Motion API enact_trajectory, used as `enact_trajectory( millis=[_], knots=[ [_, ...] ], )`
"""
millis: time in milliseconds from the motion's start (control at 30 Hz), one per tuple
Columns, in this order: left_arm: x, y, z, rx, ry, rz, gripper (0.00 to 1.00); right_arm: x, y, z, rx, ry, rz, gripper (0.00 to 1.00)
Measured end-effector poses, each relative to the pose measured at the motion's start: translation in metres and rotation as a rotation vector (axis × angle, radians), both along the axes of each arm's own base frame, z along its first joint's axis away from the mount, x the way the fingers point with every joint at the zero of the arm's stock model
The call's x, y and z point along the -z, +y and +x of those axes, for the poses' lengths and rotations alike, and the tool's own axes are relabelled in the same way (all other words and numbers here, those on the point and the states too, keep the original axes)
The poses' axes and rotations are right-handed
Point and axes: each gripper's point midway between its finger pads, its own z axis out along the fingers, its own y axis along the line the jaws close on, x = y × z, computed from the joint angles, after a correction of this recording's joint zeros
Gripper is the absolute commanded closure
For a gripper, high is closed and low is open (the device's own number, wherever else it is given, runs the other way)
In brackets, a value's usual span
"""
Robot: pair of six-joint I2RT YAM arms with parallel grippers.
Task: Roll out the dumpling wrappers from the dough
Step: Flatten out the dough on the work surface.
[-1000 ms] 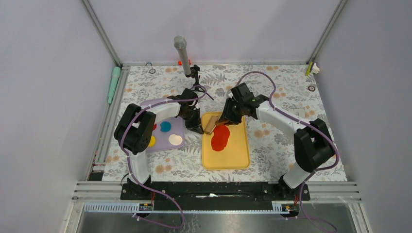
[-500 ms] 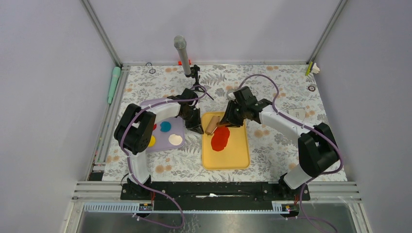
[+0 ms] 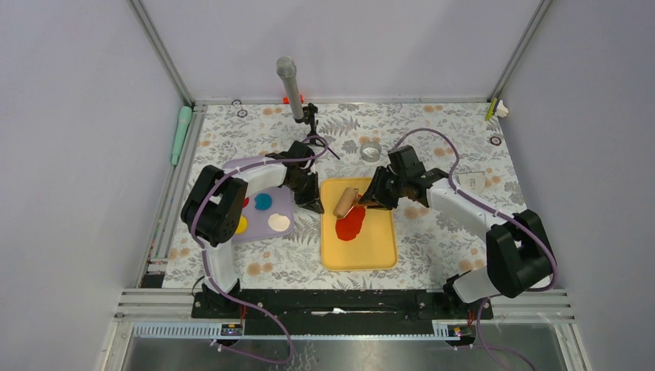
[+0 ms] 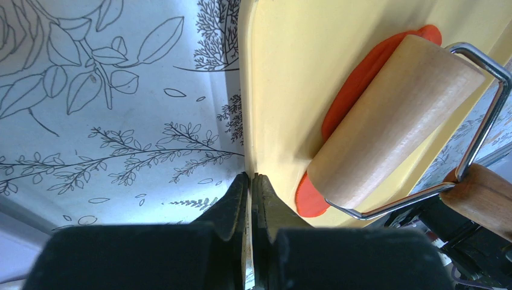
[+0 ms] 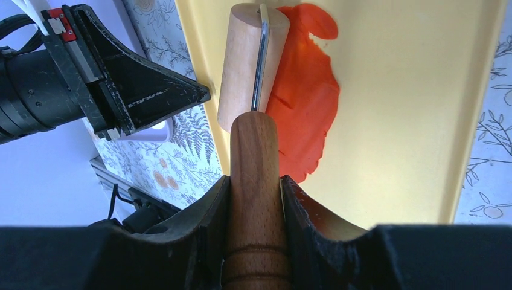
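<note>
The surface (image 3: 425, 251) is white, printed with grey line-drawn leaves and tan flowers. Beside the black left fingers (image 4: 229, 208) the tray (image 5: 410, 121) is pale yellow, and the dough (image 5: 308, 90) on it is orange-red. Ahead of the black right fingers (image 5: 202, 220) the roller (image 5: 241, 66) is pale wood with a silver wire frame; its handle between them is a darker brown. Left of the left fingers, a lilac board (image 3: 283, 203) carries a blue disc (image 3: 263, 201), a yellow disc (image 3: 242, 225) and a cream disc (image 3: 279, 223).

Microphone (image 3: 287, 76): upper centre.
Green marker (image 3: 181, 133): upper left.
Purple tray (image 3: 261, 229): centre left, holding blue disc (image 3: 263, 201), yellow disc (image 3: 241, 225), cream disc (image 3: 279, 222).
</note>
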Motion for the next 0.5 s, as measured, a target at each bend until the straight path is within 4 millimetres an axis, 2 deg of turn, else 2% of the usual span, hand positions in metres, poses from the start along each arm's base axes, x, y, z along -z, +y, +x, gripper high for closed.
enact_trajectory(
  millis=[500],
  knots=[
    [0.000, 0.000, 0.001, -0.002, 0.000, -0.001, 1.00, -0.005, -0.031, -0.008, 0.050, 0.035, 0.002, 1.00]
  ],
)
